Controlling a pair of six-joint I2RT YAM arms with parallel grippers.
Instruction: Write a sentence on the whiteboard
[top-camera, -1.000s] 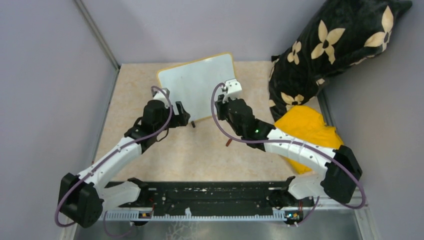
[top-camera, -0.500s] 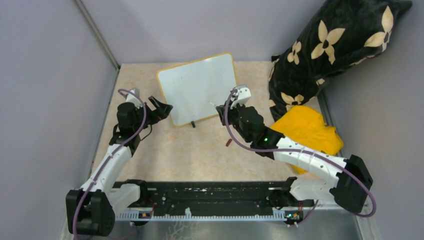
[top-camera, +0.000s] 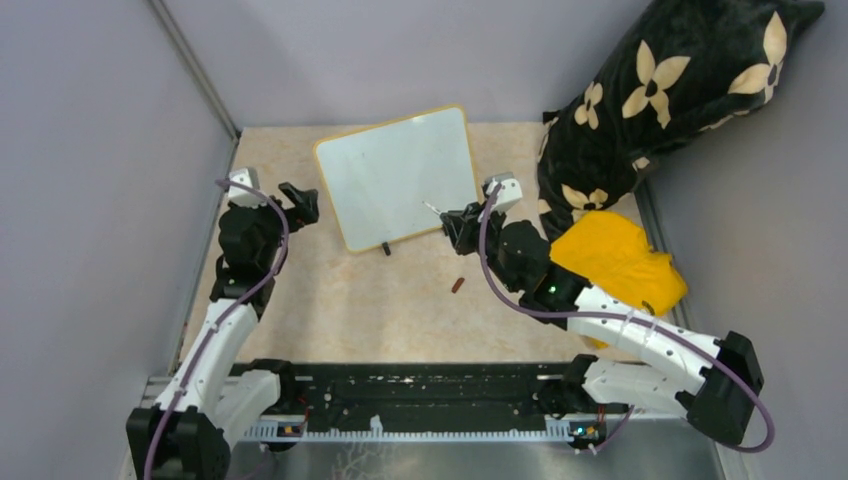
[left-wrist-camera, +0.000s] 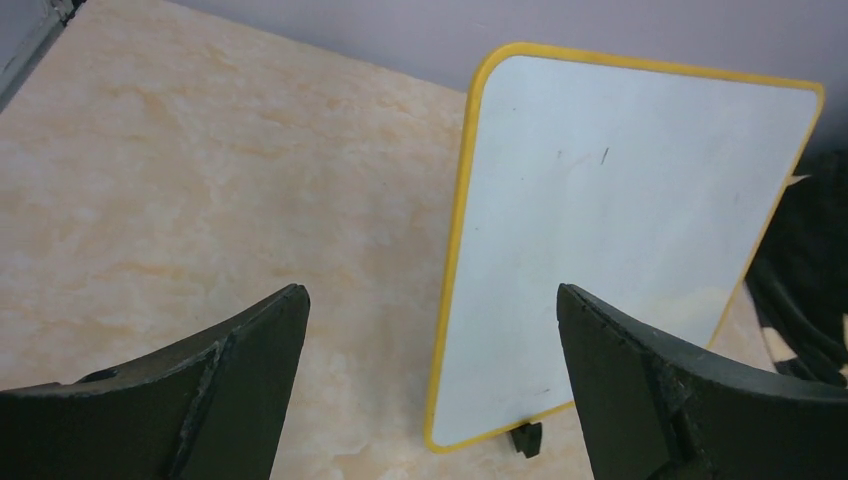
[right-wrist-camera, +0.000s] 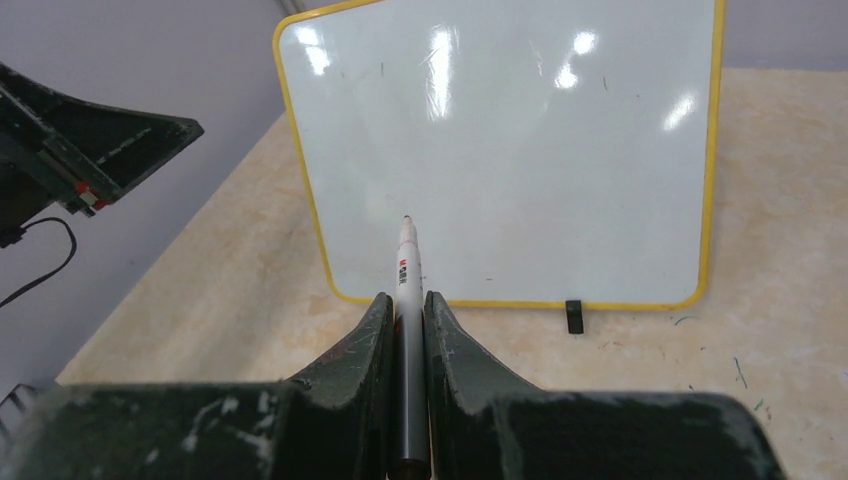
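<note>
Your whiteboard (top-camera: 395, 175) stands propped on its feet, with only faint specks on its face. Left of it, your left gripper (top-camera: 300, 203) gapes wide and holds nothing. By its lower right corner, your right gripper (top-camera: 452, 218) clamps a marker (right-wrist-camera: 407, 265), tip toward the board.

**Three Cameras, One Common Subject**

The top camera looked down from above and behind the arm bases (top-camera: 255, 385), taking in the whole table (top-camera: 380, 300). The left wrist camera looked out between the spread fingers of the left gripper (left-wrist-camera: 430, 290), close to the whiteboard (left-wrist-camera: 620, 230). The right wrist camera sighted along the marker (right-wrist-camera: 405, 285) clamped in the right gripper (right-wrist-camera: 406, 297), perhaps from slightly farther back. All three views shared the whiteboard.
</note>
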